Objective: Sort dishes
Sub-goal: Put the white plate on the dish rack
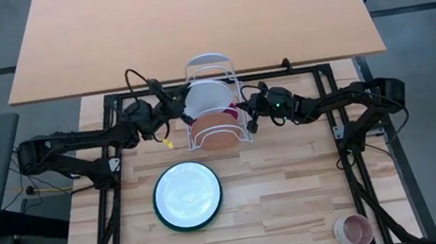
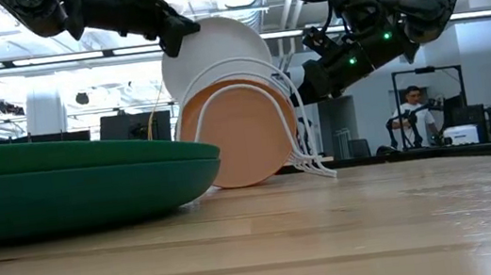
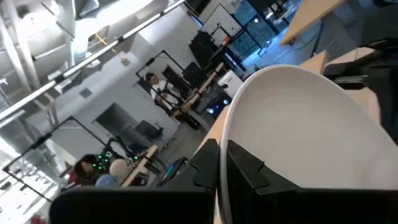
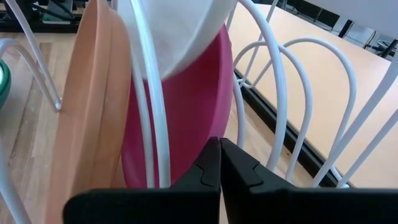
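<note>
While the left gripper (image 1: 175,109) pinches the white plate (image 1: 208,98) at nine o'clock for slotting into the rack (image 1: 210,65), the right gripper (image 1: 250,116) waits closed, empty, at three o'clock.

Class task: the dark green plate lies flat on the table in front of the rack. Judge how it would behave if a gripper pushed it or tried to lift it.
The dark green plate looks rigid, so it probably slides whole rather than bending. Its broad flat base suggests that it will not tip or roll. Its glossy surface may slip between fingers, and the low rim leaves little to grip.
</note>
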Robot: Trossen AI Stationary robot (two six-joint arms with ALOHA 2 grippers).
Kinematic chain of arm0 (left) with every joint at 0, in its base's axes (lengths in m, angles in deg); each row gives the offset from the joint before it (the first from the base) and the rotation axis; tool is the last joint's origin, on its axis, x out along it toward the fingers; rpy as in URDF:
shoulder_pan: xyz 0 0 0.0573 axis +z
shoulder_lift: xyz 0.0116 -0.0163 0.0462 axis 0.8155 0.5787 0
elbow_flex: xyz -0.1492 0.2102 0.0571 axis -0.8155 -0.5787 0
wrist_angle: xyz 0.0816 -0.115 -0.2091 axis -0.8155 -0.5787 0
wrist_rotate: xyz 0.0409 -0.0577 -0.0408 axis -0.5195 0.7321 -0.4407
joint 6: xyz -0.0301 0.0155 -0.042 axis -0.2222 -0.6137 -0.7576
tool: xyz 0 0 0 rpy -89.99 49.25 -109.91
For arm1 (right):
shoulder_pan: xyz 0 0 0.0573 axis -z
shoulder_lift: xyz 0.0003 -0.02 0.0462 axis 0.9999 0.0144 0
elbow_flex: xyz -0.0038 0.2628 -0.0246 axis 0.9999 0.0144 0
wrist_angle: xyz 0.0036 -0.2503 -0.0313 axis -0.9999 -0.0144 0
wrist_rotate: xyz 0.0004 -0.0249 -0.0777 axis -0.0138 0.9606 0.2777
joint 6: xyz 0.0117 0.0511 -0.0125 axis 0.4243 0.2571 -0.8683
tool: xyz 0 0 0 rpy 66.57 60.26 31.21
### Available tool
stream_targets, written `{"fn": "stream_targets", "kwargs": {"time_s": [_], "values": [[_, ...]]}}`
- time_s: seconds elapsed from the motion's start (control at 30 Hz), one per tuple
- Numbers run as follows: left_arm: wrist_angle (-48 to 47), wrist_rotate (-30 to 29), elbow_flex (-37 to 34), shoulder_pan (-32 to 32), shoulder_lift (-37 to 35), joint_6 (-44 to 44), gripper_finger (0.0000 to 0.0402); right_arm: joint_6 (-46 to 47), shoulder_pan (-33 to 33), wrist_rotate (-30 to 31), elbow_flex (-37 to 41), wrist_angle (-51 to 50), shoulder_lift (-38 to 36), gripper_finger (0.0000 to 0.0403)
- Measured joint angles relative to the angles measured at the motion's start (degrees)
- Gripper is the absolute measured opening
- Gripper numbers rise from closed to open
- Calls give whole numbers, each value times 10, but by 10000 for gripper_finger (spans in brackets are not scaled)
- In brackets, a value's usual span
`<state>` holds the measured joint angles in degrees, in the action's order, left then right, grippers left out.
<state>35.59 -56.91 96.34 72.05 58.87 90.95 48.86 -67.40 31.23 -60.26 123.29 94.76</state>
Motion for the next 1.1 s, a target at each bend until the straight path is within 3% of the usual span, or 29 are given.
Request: {"fn": "stream_targets", "kwargs": {"time_s": [0.63,0.8,1.1], "values": [[-52,45,0,9,0,-79,32,-3,2,1,0,-14,-6,4],[-63,85,0,9,0,-91,42,-3,9,7,0,-52,-36,4],[-105,89,0,28,0,-125,92,-5,8,18,0,-123,-115,4]]}}
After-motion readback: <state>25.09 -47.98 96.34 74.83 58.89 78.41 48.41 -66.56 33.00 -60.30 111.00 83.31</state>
